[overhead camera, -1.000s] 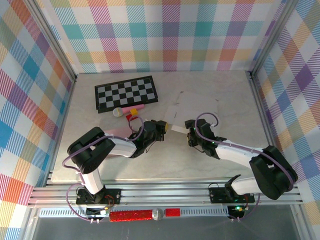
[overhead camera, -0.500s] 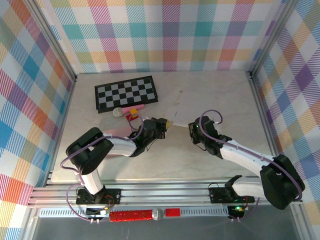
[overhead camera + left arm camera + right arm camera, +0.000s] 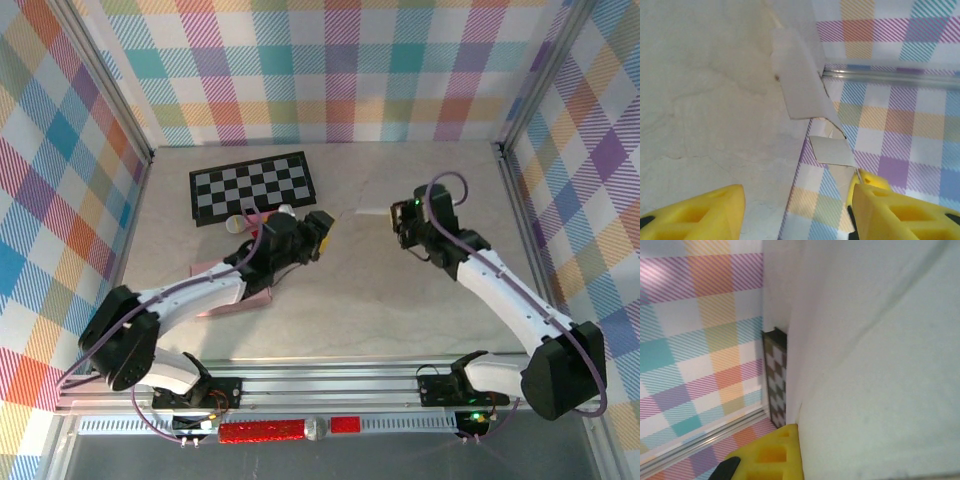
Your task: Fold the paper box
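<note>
The paper box (image 3: 370,211) is a flat white sheet with flaps, lifted off the table and seen nearly edge-on from above. My right gripper (image 3: 401,214) is shut on its right edge. In the right wrist view the sheet (image 3: 880,365) lies against my yellow finger (image 3: 771,456). In the left wrist view the sheet (image 3: 800,85) hangs ahead, with the right gripper's yellow fingertip (image 3: 871,179) clamped on its lower flap. My left gripper (image 3: 320,228) is just left of the paper, apart from it. Its jaws (image 3: 797,210) stand open with nothing between them.
A black-and-white checkerboard (image 3: 253,186) lies at the back left and shows past the paper (image 3: 776,380). A small yellow, pink and red toy (image 3: 252,220) sits in front of it. A flat pink sheet (image 3: 235,295) lies under my left arm. Plaid walls close in the table.
My right gripper shut on the paper and carried it up and toward the back right. My left gripper let go, opened, and rose straight up.
</note>
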`<state>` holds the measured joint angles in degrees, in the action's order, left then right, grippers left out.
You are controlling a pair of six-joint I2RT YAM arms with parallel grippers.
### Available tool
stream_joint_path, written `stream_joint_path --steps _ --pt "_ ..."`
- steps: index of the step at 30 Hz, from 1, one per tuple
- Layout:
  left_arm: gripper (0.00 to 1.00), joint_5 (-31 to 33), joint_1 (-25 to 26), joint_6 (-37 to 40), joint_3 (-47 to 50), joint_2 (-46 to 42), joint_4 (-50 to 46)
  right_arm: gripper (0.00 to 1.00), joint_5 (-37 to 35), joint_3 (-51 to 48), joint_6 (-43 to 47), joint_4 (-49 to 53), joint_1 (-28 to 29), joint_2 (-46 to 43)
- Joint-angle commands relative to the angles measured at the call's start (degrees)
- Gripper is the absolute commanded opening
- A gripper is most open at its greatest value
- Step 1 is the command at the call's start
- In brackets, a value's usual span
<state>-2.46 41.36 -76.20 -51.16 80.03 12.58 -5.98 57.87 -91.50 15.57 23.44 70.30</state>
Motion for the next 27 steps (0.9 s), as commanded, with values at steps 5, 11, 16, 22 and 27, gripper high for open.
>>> stream_joint_path --steps 5,11,16,22,27 --pt "0.60 -2.25 -0.26 40.20 -9.69 -3.03 -26.89 0.00 9.81 14.94 9.22 19.38 -5.12 3.47" --pt "0.62 -0.57 2.73 62.54 -11.99 -2.06 -22.11 0.00 16.68 22.39 9.74 26.54 -7.99 6.43" --pt "0.63 -0.03 3.64 71.11 -14.23 1.95 -17.45 0.00 19.96 29.25 11.84 33.45 -8.94 9.59" --pt "0.66 7.92 3.62 75.97 -18.10 6.07 -16.72 0.00 22.17 31.65 12.00 35.31 -9.85 10.20" --pt "0.67 5.80 3.11 79.05 -19.72 7.23 -15.14 0.00 24.69 34.94 13.82 38.23 -10.73 11.27"
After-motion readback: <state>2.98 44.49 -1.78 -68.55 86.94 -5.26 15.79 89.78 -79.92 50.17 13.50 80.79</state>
